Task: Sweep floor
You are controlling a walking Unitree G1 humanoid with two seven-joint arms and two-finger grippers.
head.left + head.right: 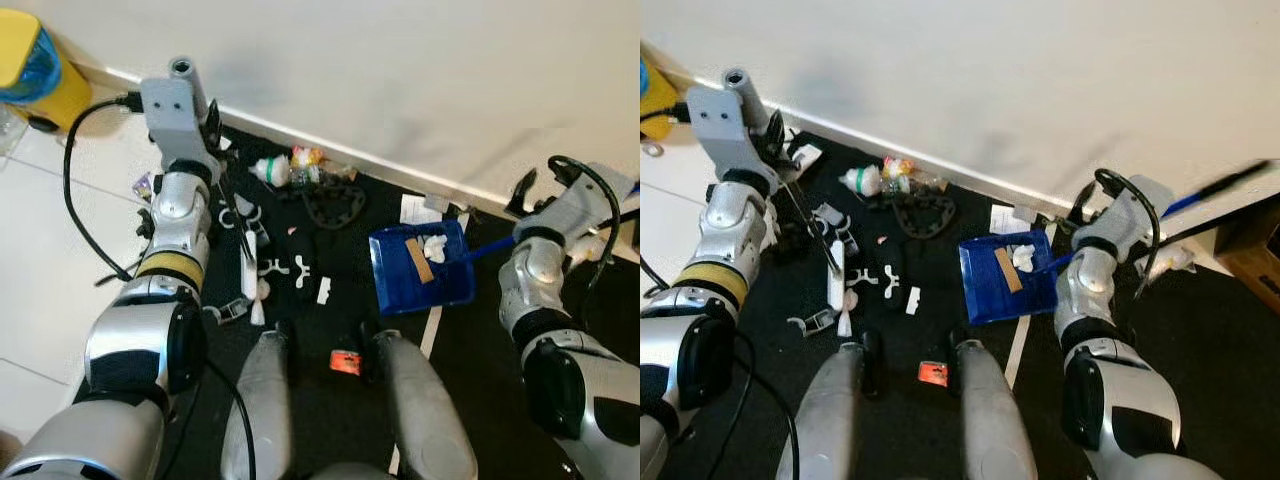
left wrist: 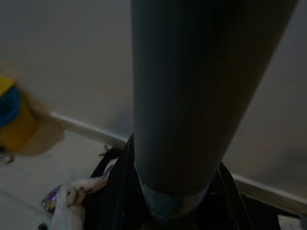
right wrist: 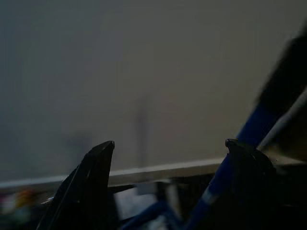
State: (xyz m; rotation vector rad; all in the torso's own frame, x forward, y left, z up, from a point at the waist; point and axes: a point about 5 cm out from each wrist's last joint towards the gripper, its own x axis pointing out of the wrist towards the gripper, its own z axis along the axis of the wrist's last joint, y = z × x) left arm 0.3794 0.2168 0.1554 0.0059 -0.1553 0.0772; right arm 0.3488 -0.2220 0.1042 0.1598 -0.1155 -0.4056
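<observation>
Blue dustpan; black mat; yellow-blue container; orange scrap; white wall.

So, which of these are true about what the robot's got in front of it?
1. The blue dustpan already holds scraps. True.
2. The dustpan lies on the robot's left. False: it lies by the right arm.
3. The left gripper grips a grey pole. True.
4. The black mat is swept clean. False: litter lies scattered on it.
</observation>
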